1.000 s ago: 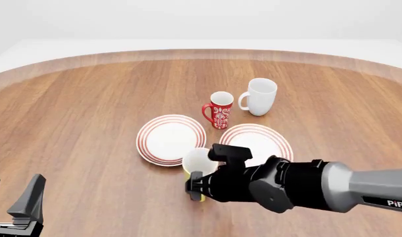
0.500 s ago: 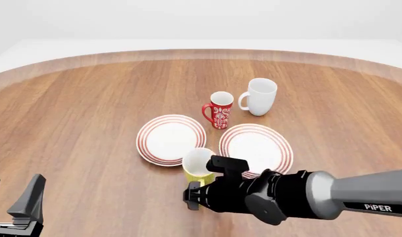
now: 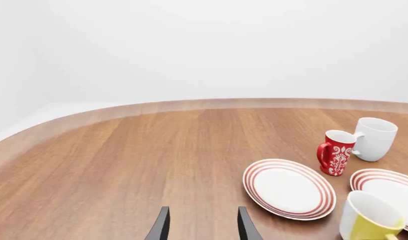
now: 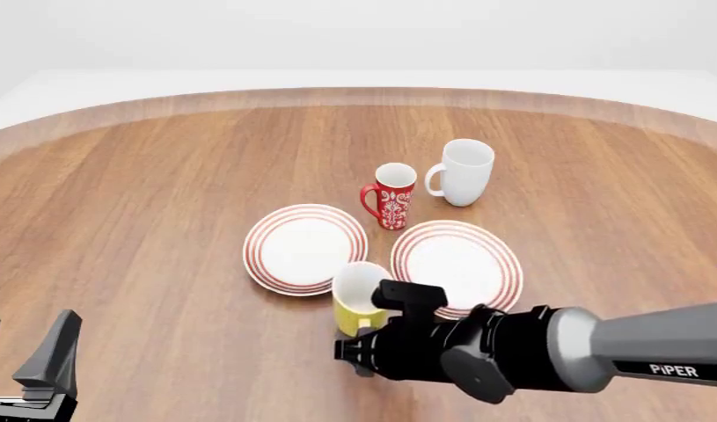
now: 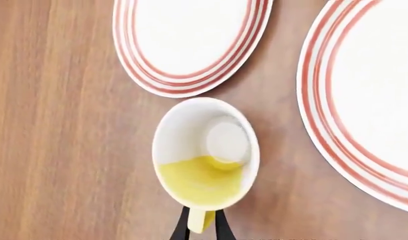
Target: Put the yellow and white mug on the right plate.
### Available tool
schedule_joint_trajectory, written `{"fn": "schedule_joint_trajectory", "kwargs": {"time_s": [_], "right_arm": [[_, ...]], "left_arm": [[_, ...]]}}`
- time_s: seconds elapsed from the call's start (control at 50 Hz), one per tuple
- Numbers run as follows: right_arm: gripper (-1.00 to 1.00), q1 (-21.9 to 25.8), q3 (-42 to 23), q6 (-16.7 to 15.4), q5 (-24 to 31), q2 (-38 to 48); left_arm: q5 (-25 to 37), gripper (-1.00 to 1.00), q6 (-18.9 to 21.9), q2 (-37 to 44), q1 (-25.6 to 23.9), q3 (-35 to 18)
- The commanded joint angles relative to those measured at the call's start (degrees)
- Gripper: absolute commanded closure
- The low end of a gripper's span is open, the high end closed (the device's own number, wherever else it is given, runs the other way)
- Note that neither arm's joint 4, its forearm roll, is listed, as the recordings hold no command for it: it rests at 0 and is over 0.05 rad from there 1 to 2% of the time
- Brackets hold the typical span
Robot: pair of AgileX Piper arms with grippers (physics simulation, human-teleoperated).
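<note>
The yellow and white mug [image 4: 360, 297] is between the two plates' near edges, just left of the right plate [image 4: 458, 261]. My right gripper [image 4: 358, 345] is on its near side, shut on the yellow handle. The right wrist view shows the fingers [image 5: 183, 226] pinching the handle, the mug [image 5: 205, 150] open side up and slightly tilted, and the right plate [image 5: 371, 95] beside it. I cannot tell whether the mug touches the table. My left gripper [image 3: 202, 229] is open and empty at the near left [image 4: 20, 352].
The left look-alike plate [image 4: 304, 248] lies just left of and beyond the mug. A red-and-white patterned mug [image 4: 390, 196] and an all-white mug [image 4: 463, 171] stand behind the plates. The wooden table [image 4: 158, 193] curves away at the back.
My right gripper has drawn back toward me and shifted slightly right, and the yellow mug has moved a little to the right with it. The left arm has not moved.
</note>
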Motion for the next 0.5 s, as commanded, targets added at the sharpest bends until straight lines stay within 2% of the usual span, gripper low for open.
{"fn": "schedule_joint_trajectory", "kwargs": {"time_s": [0.02, 0.24, 0.5], "right_arm": [[1.0, -2.9, -1.5, -1.5, 1.4, -0.7], [1.0, -7.2, -2.1, -5.7, 5.4, -4.3], [1.0, -8.4, -1.6, -6.7, 6.5, -6.5]], "left_arm": [[0.0, -1.0, 0.0, 0.0, 0.0, 0.0], [0.0, -1.0, 0.0, 0.0, 0.0, 0.0], [0.0, -1.0, 0.0, 0.0, 0.0, 0.0]]}}
